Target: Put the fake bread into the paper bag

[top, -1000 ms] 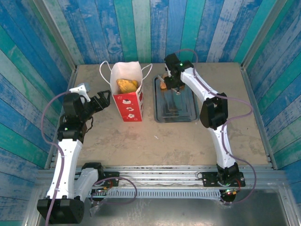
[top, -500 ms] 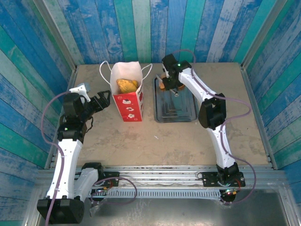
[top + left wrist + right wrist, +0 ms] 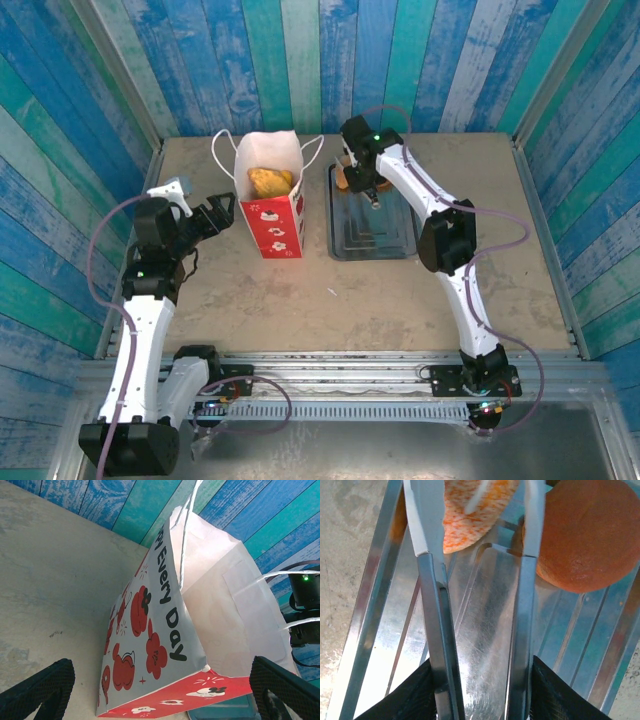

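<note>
Planks (image 3: 300,60) in blue and teal walled the cell on three sides, and a dull sand-coloured tabletop (image 3: 300,290) lay below them, scuffed and pale. On it stood the paper bag (image 3: 272,222), upright, mouth open, with a golden pastry (image 3: 270,180) sitting inside it. Just to its right lay the grey metal tray (image 3: 385,235), long side running away from the arms. Over the tray's far end the right gripper (image 3: 358,183) hung, squeezing a pair of metal tongs (image 3: 437,605) between its fingers. From the wrist, the two tong blades ran out side by side, apart from each other, and a speckled pastry (image 3: 470,510) lay right between their white tips. Whether the tips actually pinched it, I could not tell. A round bun (image 3: 590,535) sat on the tray against the outside of the right blade. Over on the other side, the left gripper (image 3: 222,212) waited just beside the bag's left face, jaws spread wide and holding nothing. Its black fingers (image 3: 40,690) framed the bag's printed lower corner without touching it.
</note>
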Tool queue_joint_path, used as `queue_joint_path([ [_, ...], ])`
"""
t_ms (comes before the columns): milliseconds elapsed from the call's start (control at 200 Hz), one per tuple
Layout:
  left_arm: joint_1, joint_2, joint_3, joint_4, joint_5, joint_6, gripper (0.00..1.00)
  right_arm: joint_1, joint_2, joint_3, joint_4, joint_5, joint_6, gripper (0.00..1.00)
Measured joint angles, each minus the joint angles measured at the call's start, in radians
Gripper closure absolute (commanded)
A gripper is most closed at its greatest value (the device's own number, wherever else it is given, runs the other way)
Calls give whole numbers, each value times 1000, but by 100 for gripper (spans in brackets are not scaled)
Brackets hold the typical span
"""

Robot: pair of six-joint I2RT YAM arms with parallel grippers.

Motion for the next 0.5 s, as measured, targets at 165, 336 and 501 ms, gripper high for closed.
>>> queue_joint_path([
  [165,0,0,0,-3,-5,1,6,2,0,4,-9,4,-2,61],
  [336,0,0,1,-5,-8,3,6,3,-20,-11,-18,3,-8,61],
  [501,0,1,10,-6,-12,8,6,3,-59,-27,-23,8,-8,58],
])
